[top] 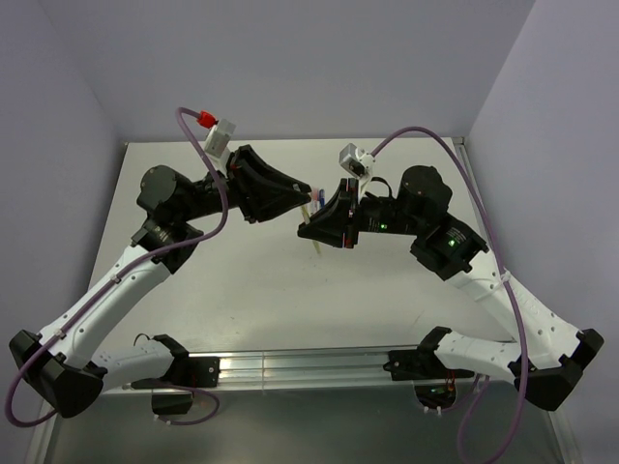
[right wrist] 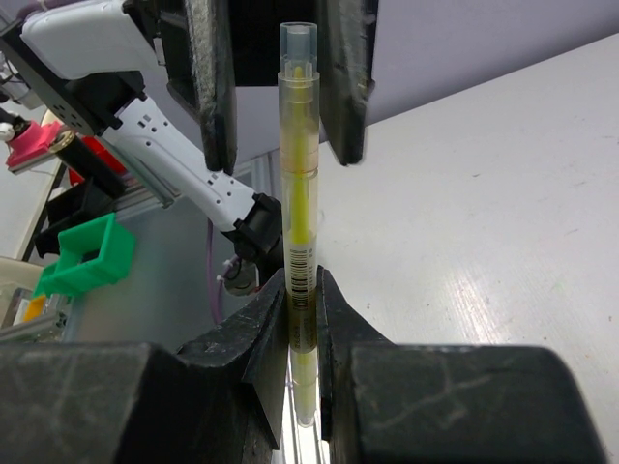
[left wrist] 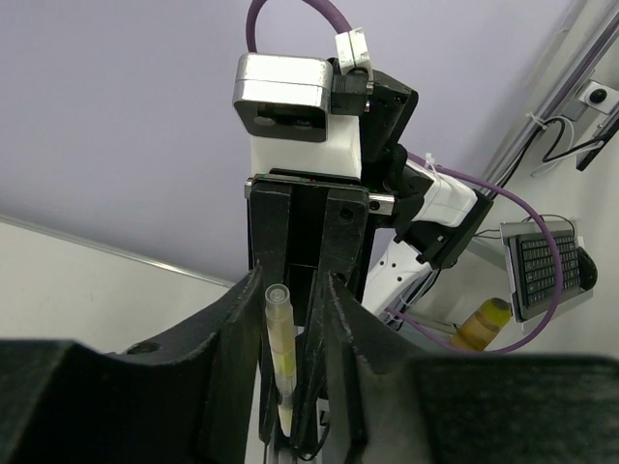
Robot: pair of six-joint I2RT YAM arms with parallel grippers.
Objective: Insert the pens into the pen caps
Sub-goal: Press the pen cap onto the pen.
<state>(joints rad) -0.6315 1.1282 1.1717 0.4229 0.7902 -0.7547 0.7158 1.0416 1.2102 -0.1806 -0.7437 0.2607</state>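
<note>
Nearest the right wrist camera, the right gripper (right wrist: 302, 300) is clenched on a slim translucent yellow pen (right wrist: 298, 174). Its two black fingers pinch the barrel low down, just below a printed barcode, and a short stub of pen sticks out below the grip.

From there the pen's long axis runs roughly upright, across the right gripper's fingers. The pen is held in the air above the pale grey table (right wrist: 484, 193).

At the pen's far end sits a short clear tubular cap (right wrist: 298, 43), with the yellow tip showing faintly inside it. Whether the cap is pushed fully home cannot be told.

Beyond that, the left gripper (right wrist: 280, 145) faces the right one head-on. Its black fingers (right wrist: 213, 87) stand one on each side of the capped end. They are parted and not clamping: a clear gap shows on one side, while the other finger is very close to the cap.

Both arms are at the pen, so neither needs to travel. By the look of it, the coming move depends on the left fingers closing squarely on the cap and pressing along the pen's axis toward the right gripper.

A green box appears at the left edge of the right wrist view, and pink and blue pen-like things can be made out beside the held pen in the top view.
</note>
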